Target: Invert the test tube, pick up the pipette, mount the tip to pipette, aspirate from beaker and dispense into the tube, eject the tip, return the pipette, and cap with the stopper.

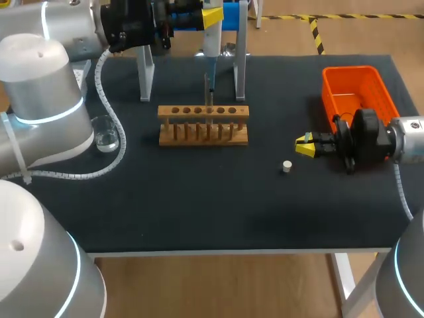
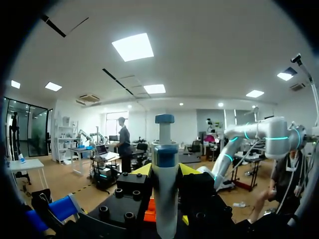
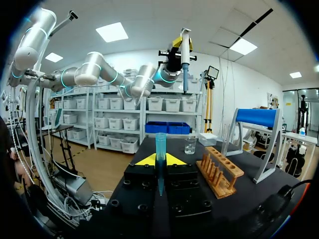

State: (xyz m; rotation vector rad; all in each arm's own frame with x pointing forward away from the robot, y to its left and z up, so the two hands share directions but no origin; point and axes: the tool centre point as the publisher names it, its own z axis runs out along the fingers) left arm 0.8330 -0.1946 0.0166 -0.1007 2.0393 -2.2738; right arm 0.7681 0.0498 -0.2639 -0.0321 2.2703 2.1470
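Pipette [image 2: 165, 174], white-and-blue plastic, hangs upright above the wooden test-tube rack [image 1: 203, 124], clamped in the left fingers [image 2: 143, 170]; right fingers [image 3: 144, 160] pinch a translucent blue conical pipette tip [image 3: 160, 149].

left hand [image 1: 212, 16] raised at rear, clamping pipette [image 1: 210, 43] | right hand [image 1: 305, 146] low, level, clamping tip [image 3: 160, 149]

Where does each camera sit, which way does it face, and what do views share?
Head view: fixed above and behind, looking down on the table; left arm and right arm enter from the sides.
Left wrist view: on the left wrist, facing the room; left jaws shut on the pipette.
Right wrist view: on the right wrist, facing along the table to rack and beaker; right jaws shut on the pipette tip.
Shared: head and right wrist views both show rack, beaker, pipette.
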